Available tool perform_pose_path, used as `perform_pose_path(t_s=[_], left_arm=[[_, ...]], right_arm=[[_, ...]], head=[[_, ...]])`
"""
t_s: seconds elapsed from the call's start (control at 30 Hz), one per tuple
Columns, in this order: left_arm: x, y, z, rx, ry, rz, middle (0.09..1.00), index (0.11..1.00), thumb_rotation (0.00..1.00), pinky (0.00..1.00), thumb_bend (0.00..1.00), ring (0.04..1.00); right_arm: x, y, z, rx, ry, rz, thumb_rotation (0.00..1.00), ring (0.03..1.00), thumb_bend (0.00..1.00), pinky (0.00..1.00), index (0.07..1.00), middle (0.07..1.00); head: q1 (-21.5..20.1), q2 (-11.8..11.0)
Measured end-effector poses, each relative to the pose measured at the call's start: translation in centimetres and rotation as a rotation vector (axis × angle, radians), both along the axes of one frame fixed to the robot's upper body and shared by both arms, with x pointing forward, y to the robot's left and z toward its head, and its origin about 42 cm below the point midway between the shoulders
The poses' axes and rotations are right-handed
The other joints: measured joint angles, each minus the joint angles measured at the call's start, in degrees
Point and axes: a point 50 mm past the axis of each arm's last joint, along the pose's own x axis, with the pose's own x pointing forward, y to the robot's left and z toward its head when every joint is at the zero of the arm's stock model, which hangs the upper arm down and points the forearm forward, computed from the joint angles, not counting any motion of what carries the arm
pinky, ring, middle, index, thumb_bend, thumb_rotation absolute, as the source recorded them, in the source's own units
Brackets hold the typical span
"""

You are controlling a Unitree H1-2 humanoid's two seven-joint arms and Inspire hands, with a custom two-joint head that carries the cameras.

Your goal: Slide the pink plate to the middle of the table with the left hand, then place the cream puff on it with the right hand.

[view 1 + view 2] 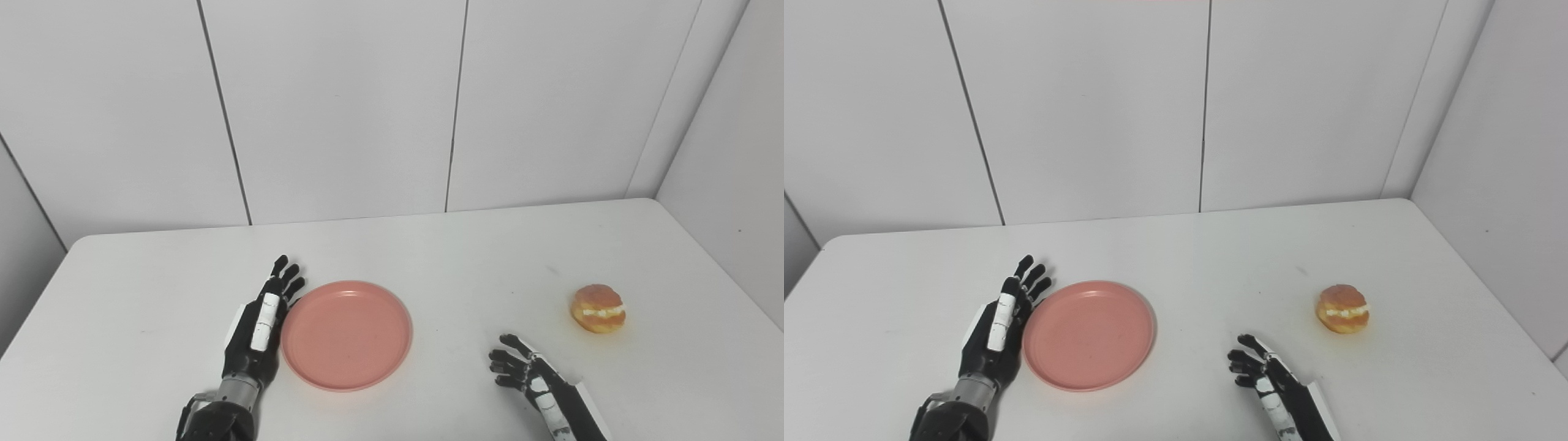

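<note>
White and plain, the worktop (429, 245) fills the lower half of both views, with pale wall panels (337, 104) rising behind it and a second wall closing in on the right.

Nearest the camera, the right robot hand (527, 370) comes in from the bottom edge, low over the surface. Its fingers (505, 355) are spread and slightly curled, holding nothing. It sits between the plate and the pastry, touching neither.

On the other side, the left robot hand (260, 321) lies edge-on with its fingers stretched straight out and pointing away from the robot. It holds nothing. Its inner side is right against the left rim of the pink plate (346, 334); whether it actually presses on the rim or only sits just beside it cannot be told.

That plate rests flat on the worktop, a little left of centre. It is a shallow round dish with a raised rim, and nothing lies in it.

Further back and well to the right, the cream puff (598, 308) sits alone on the bare surface, golden-brown with a band of white filling showing through its middle. It is well apart from the plate.
</note>
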Motion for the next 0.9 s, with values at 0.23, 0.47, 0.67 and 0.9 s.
perform_pose_path(t_s=[0.23,0.47,0.67,0.9], left_arm=[[0.2,-0.2,-0.2,-0.01,0.008,0.01,0.972,1.0,0.85,0.87,0.99,0.939],[0.6,-0.4,-0.3,-0.009,0.01,0.02,0.963,1.0,0.85,0.83,0.97,0.929],[0.6,-0.4,-0.3,-0.009,0.01,0.023,0.953,1.0,0.84,0.83,1.0,0.916],[0.6,-0.4,-0.3,-0.005,0.01,0.021,0.948,1.0,0.84,0.8,1.0,0.902]], right_arm=[[0.4,1.0,-0.2,0.005,0.002,-0.004,1.0,0.783,0.79,0.74,0.859,0.793],[0.8,1.9,-0.3,0.004,0.0,0.0,1.0,0.775,0.78,0.73,0.854,0.79],[0.9,2.0,-0.3,-0.002,0.0,0.002,1.0,0.778,0.79,0.73,0.85,0.792],[0.9,2.0,-0.3,-0.004,-0.001,0.004,1.0,0.781,0.78,0.72,0.851,0.797]], head=[[-5.37,-1.58],[-8.09,-2.02],[-8.01,-1.76],[-8.27,-1.93]])
